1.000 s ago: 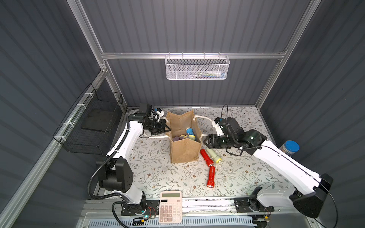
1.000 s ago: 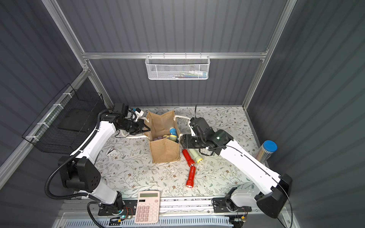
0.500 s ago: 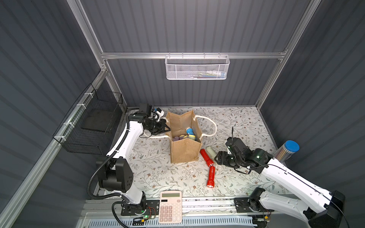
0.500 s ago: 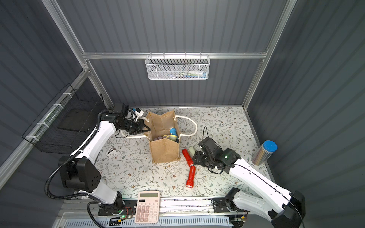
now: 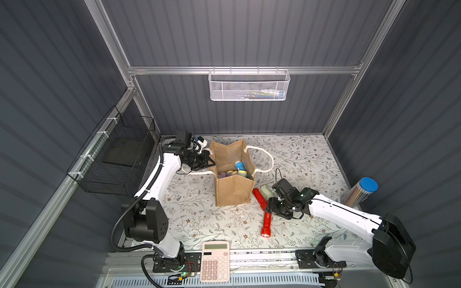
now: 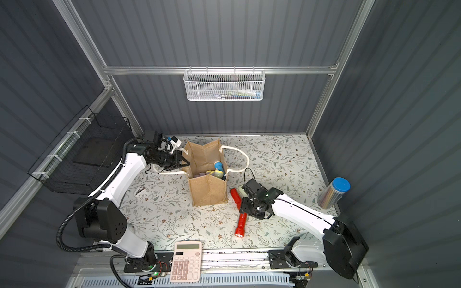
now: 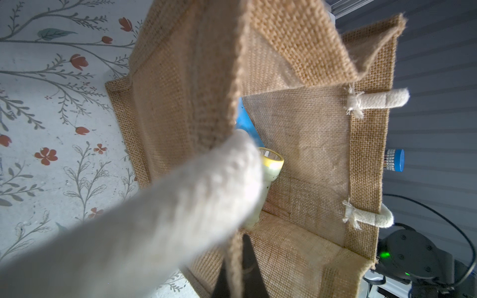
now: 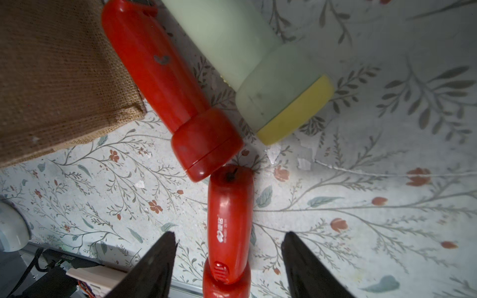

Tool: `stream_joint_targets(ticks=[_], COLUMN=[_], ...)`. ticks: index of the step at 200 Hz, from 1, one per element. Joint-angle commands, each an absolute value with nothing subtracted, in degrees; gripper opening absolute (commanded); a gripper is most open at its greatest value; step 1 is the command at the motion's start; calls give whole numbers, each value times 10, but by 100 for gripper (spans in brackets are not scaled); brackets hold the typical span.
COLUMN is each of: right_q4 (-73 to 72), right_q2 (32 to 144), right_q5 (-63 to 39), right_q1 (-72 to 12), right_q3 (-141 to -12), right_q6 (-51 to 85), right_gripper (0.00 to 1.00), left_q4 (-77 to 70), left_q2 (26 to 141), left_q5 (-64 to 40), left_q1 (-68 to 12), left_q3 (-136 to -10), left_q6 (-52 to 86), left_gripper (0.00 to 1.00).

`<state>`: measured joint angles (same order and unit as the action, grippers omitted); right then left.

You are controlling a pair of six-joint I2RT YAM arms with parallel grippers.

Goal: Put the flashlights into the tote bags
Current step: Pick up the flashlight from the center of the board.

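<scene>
Left gripper (image 5: 210, 163): clamped on the tote bag (image 5: 233, 193) rim, mid-frame, propping the mouth open.
Right gripper (image 8: 228, 233): jaws apart, straddling the lower red flashlight (image 8: 229, 206), right of centre.
Loose: second red flashlight (image 5: 258, 197) and pale green flashlight (image 5: 266, 191) beside the bag; more flashlights (image 5: 235, 172) inside.
Tip: sink lower, centre on the barrel, squeeze square, spare the red neighbour touching it.
Views: the right wrist view shows the straddle, which the top views hide. The left wrist view shows the pinch on jute.

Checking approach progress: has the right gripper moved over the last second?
Yes. The right gripper has moved away from the tote bag rim, toward the calculator, and now hangs open over the nearer red flashlight.
</scene>
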<state>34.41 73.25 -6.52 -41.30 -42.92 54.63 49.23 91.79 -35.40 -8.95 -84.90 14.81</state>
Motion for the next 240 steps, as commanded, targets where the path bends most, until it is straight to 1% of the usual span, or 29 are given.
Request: stream_joint_targets(ticks=[1,73,163,212,227,240], right_q4=[342,345,386,391,388,388], right_q2=[755,817,885,893,894,896], right_q5=[-77,-76,-63,-58,-55,-56], right_q1=[-413,-417,-429,-434,-435,-435], right_q3=[-439,-445,-462,-458,-448,-442], right_q6=[540,518,514,524,530,536], right_gripper=[68,67,60,52,47,46], left_q4=[475,474,475,473,470,472], left_q2=[911,919,926,928,929,931], left_q5=[-360,-360,-360,-362,-364,-364], left_q1=[-84,-84,-84,-84,-84,-84], left_q3=[-854,-856,-857,-860,-858,-858], left_q6=[143,143,142,144,147,148], left_gripper=[0,0,0,0,0,0])
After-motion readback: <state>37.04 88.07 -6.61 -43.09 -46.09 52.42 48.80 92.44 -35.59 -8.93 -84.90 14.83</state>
